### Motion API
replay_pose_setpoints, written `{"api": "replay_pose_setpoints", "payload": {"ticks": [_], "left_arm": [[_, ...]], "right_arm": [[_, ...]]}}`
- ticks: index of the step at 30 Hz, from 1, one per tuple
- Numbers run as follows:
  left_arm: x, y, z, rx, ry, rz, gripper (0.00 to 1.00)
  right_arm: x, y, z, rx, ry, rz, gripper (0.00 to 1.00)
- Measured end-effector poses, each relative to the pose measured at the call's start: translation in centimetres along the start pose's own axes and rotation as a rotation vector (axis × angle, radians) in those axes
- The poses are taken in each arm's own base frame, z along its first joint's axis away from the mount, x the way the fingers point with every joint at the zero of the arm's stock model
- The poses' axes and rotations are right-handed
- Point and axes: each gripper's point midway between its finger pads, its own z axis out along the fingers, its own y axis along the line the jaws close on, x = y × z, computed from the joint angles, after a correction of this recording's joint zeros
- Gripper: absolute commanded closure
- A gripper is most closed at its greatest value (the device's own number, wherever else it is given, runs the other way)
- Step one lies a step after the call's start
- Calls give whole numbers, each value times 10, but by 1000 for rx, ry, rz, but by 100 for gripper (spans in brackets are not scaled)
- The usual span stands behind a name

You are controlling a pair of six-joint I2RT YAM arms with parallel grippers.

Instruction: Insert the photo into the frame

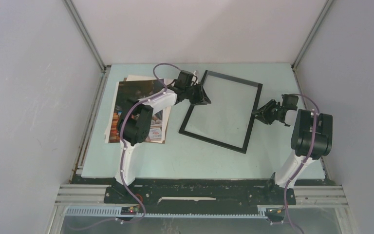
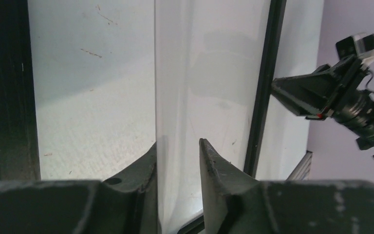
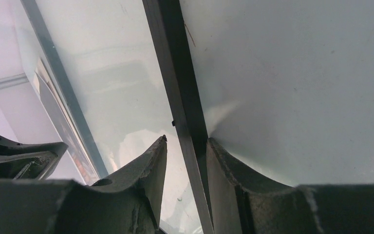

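At the left of the pale green table (image 1: 175, 161) lies the photo (image 1: 131, 91), flat on a loose stack of white sheets (image 1: 137, 78) – dark and glossy, its striped end toward the near edge, and well apart from the frame. The left arm (image 1: 136, 122) reaches over this stack, hiding much of the print. Its tip, the left gripper (image 1: 202, 97), sits at the upper part of the left edge of the frame (image 1: 221, 113). In the left wrist view the left gripper (image 2: 177, 151) has its two fingers (image 2: 219, 168) standing apart with pale glazed surface showing between them and a scrap of black edge low at their base; whether they pinch that edge cannot be told. The frame lies in the middle of the table, turned at a slant, thin black border around a clear pane through which the table shows. At the middle of its right edge is the right gripper (image 1: 259, 114). From the right wrist the black bar (image 3: 175, 73) runs straight up between the claw (image 3: 185, 141) – the finger on the table side touches the bar, while a sliver of pane shows between the bar and the other finger (image 3: 151, 165). Whether this claw clamps the bar or only straddles it cannot be told.
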Motion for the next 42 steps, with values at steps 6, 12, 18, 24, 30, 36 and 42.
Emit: {"api": "replay_pose_setpoints", "payload": {"ticks": [6,12,18,24,30,36,42], "left_arm": [[-9,-7,0,35,-33,-37,100],[-8,2,-3,-11,-34,-10,100],[-13,-12,-20,10,-44,91,100],[-28,-27,-37,66,-85,170,100],[-39,-14,-52,117,-118,166,100],[-40,24,-56,90,-122,119,100],[-46,25,-59,113,-142,120,100]], "right_arm": [[0,-1,-1,-7,-7,-2,55],[1,-2,-3,-10,-14,0,55],[-1,-5,-6,-24,-11,18,54],[8,-6,-10,19,22,22,51],[41,-4,-32,180,92,-63,45],[66,9,-49,287,168,-169,45],[77,10,-46,442,248,-268,48]]}}
